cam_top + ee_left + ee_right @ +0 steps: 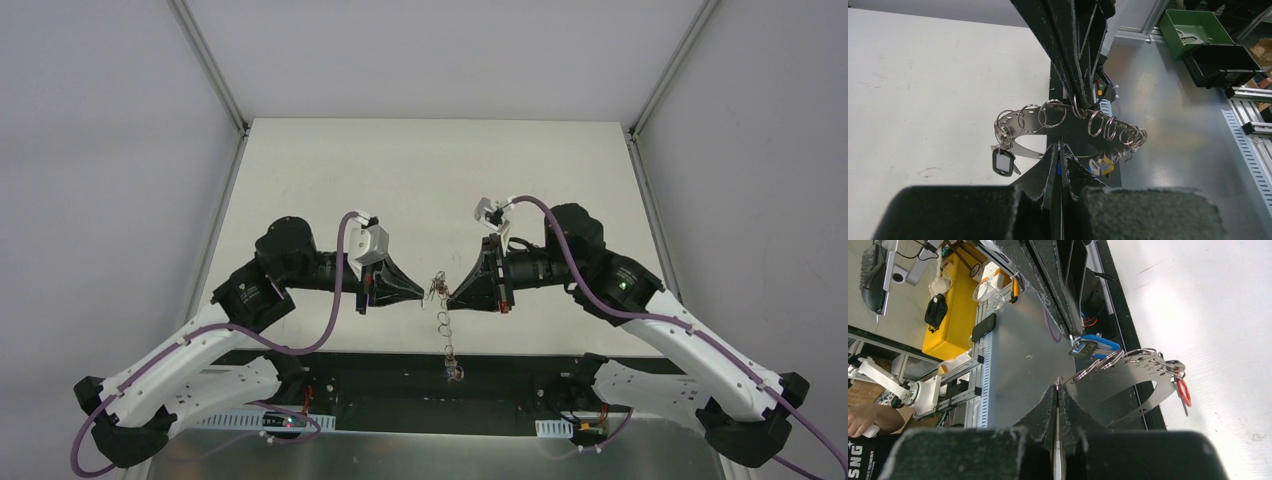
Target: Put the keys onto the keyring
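Observation:
Both arms meet tip to tip above the table's near middle. Between them hangs the keyring (437, 290), a flat silvery band (1143, 385) curved into a loop and strung with small rings (1100, 125). My left gripper (1060, 150) is shut, with a sliver of blue between its fingers; the right wrist view shows the blue key head (1095, 346) at its tip. My right gripper (1058, 385) is shut on a thin silvery edge of the keyring. A red key (1183, 391), a black tag (1003, 161) and a yellow tag (1106, 165) dangle from the rings. A string of rings (448, 345) hangs down.
The white table (430, 180) lies between grey walls with metal posts. A black rail (400, 375) runs along its near edge. Off the table stand a green bin (1193, 30) and a black bin (1220, 62). A person's hand (863, 420) shows beyond the bench.

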Available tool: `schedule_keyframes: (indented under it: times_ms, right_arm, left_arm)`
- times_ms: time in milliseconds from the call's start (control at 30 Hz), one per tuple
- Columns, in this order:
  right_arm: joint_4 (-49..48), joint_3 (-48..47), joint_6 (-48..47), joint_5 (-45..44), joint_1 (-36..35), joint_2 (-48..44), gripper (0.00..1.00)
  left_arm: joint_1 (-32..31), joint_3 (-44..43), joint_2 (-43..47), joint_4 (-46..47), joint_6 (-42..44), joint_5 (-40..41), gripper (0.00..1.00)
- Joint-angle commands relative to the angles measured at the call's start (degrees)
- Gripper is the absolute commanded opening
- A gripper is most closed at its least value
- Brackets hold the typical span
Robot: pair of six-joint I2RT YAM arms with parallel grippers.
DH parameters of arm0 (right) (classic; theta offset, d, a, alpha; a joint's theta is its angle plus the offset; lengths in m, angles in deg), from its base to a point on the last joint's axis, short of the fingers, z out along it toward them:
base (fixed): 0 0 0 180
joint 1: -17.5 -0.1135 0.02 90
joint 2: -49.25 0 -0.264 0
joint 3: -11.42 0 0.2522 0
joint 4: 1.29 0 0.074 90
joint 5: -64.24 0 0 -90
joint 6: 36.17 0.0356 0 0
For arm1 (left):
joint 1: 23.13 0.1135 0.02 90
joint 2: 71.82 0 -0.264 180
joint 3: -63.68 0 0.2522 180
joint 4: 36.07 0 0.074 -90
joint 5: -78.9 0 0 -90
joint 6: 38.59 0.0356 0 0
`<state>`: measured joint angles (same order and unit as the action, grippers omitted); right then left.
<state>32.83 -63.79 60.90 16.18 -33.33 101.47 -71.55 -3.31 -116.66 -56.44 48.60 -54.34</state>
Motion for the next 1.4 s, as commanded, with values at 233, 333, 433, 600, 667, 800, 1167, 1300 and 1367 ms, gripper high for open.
schedule_keyframes:
  times_ms: [233, 333, 433, 600, 667, 800, 1167, 1300, 1367]
  right_arm:
    - [-7.95, -2.97, 4.12, 4.27, -0.81, 1.97, 0.0]
    - [-8.86, -2.96, 4.87, 4.58, -0.89, 2.7, 0.0]
    - [-10.41, -2.67, 5.86, 4.62, -1.17, 3.3, 0.0]
    - [-11.97, -2.53, 6.62, 4.6, -1.61, 4.18, 0.0]
    - [-12.15, -2.67, 6.64, 4.58, -1.72, 4.52, 0.0]
    - [-12.19, -2.92, 6.57, 4.61, -1.87, 4.95, 0.0]
    - [-12.2, -3.36, 6.64, 3.97, -2.0, 5.34, 0.0]
    - [-12.1, -3.57, 6.56, 3.35, -2.08, 5.26, 0.0]
    - [-12.19, -3.78, 6.64, 3.38, -2.08, 5.32, 0.0]
  left_arm:
    - [-0.97, -2.62, 0.69, 3.04, 0.68, -3.15, 0.0]
    - [-1.05, -2.58, 0.3, 3.33, 0.87, -3.23, 0.0]
    - [-1.01, -2.67, -0.04, 3.9, 0.9, -3.28, 0.0]
    - [-1.1, -2.85, -0.27, 4.31, 0.87, -3.55, 0.0]
    - [-1.11, -2.89, -0.16, 4.36, 0.96, -3.68, 0.0]
    - [-1.12, -2.6, 0.08, 4.5, 0.96, -3.93, 0.0]
    - [-1.16, -2.17, 1.14, 4.54, 1.23, -5.56, 0.0]
    - [-1.29, -2.11, 1.55, 4.66, 1.31, -6.74, 0.0]
    - [-1.39, -2.05, 1.5, 4.75, 1.31, -7.08, 0.0]
